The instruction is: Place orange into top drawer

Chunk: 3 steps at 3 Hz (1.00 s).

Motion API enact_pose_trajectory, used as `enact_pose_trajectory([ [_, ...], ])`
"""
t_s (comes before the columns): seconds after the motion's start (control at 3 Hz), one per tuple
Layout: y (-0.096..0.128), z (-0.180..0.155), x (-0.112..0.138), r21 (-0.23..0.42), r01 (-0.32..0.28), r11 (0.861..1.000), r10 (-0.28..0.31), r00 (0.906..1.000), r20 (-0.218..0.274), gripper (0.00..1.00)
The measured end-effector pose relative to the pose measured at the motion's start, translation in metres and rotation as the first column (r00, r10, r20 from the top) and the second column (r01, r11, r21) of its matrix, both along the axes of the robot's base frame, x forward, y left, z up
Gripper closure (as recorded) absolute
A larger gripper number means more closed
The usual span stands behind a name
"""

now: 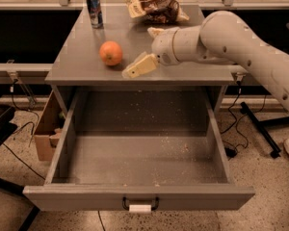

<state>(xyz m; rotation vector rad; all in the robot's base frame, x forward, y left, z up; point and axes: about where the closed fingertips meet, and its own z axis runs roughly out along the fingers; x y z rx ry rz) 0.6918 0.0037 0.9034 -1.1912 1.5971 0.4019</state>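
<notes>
The orange (111,53) sits on the grey cabinet top (82,57), left of centre. My gripper (137,67) hovers just right of the orange, above the top's front edge, with its cream fingers pointing left toward the fruit. It holds nothing. The top drawer (139,153) is pulled fully out below, with a speckled bare floor, a small black handle (139,205) and a white tag on its front.
A blue can (94,9) stands at the back left of the cabinet top. A brown snack bag (156,8) lies at the back centre. A cardboard box (47,129) sits on the floor left of the drawer. Cables and a stand leg lie at the right.
</notes>
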Motion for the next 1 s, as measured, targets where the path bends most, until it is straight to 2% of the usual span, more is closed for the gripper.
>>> enact_pose_trajectory([
  [0.33, 0.042, -0.008, 0.021, 0.01, -0.073, 0.997, 0.073, 0.9973, -0.01, 0.0],
  [0.67, 0.072, -0.016, 0.036, 0.006, -0.114, 0.993, 0.114, 0.9927, -0.039, 0.0],
  [1.0, 0.093, -0.025, 0.048, -0.014, -0.107, 0.994, 0.106, 0.9909, -0.083, 0.0],
])
